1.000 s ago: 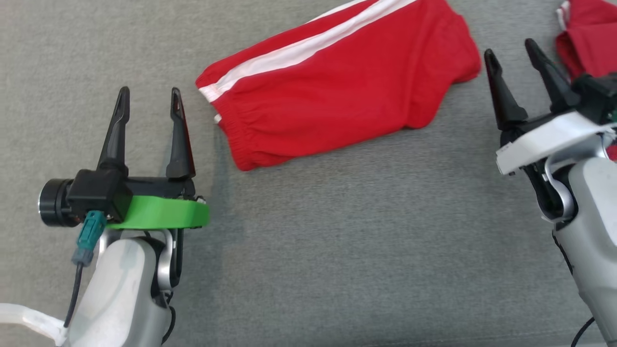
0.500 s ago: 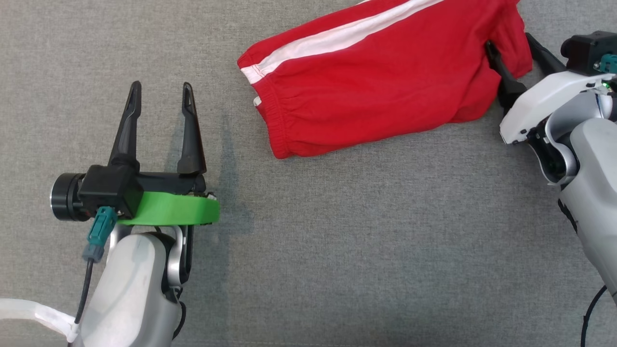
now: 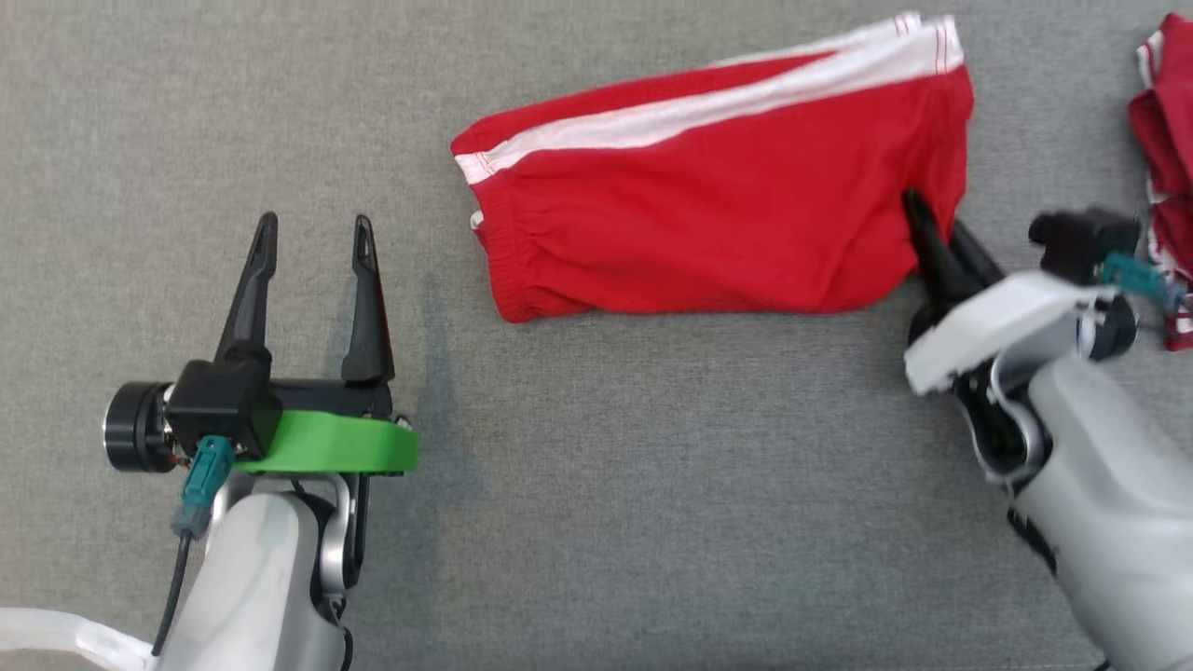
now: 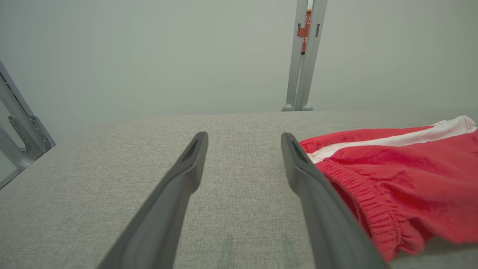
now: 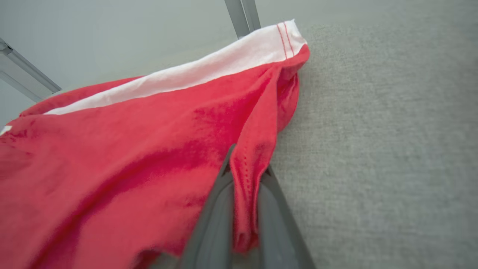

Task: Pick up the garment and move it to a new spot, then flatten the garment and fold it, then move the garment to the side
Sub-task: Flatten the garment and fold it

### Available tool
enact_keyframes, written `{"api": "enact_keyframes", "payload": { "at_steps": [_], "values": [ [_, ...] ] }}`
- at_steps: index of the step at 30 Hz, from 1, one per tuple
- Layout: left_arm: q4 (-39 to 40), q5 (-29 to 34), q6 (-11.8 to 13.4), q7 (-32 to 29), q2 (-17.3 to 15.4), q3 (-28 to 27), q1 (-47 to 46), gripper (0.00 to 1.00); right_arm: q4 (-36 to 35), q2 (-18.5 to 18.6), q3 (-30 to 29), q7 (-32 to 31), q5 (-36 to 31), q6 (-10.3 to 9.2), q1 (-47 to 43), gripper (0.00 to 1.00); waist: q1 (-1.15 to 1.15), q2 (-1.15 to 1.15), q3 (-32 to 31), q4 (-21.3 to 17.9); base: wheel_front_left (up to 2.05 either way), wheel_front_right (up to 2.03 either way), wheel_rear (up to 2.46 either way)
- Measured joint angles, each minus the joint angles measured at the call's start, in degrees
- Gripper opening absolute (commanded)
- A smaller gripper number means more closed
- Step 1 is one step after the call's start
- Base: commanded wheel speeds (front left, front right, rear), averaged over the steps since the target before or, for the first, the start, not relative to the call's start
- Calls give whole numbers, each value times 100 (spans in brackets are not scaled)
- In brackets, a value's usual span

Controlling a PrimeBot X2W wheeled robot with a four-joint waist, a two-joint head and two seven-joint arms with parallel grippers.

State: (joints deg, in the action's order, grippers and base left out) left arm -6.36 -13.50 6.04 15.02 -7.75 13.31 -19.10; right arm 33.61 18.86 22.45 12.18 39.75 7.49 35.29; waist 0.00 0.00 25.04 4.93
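The garment (image 3: 708, 214) is a pair of red shorts with a white side stripe, lying flat on the grey cloth table top (image 3: 652, 485), elastic waistband to the left. My right gripper (image 3: 932, 219) is shut on a fold of red fabric at the garment's lower right hem; the right wrist view shows that fold (image 5: 244, 194) pinched between the right gripper (image 5: 246, 164) fingers. My left gripper (image 3: 315, 224) stands open over bare table, left of the waistband and apart from it. In the left wrist view the left gripper (image 4: 243, 138) holds nothing, and the garment (image 4: 396, 179) lies just right of its right finger.
A second red and white garment (image 3: 1165, 168) lies bunched at the right edge, just beyond my right wrist. Grey metal posts (image 4: 304, 56) rise behind the table's far edge, and a frame bracket (image 4: 18, 127) stands off its left side.
My right gripper has reached the garment's lower right hem and closed on it. The head camera has shifted between frames. My left gripper stays open.
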Motion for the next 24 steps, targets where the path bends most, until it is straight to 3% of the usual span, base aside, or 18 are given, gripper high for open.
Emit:
{"api": "enact_keyframes", "payload": {
  "at_steps": [11,18,24],
  "values": [
    [-141,-7,-22,0,-16,89,492,100,-493,-64,-564,66,-24,0,-1393,0,0,0,-657,-222,0,0,0],
    [-172,-53,-42,-25,11,207,581,100,-827,-59,-701,-304,-393,-1,-1361,0,0,0,-953,-176,0,0,0],
    [-198,-66,-23,-24,27,247,656,100,-1490,-456,-133,-1020,-761,0,-829,0,0,0,-1115,-10,0,0,0]
  ]
}}
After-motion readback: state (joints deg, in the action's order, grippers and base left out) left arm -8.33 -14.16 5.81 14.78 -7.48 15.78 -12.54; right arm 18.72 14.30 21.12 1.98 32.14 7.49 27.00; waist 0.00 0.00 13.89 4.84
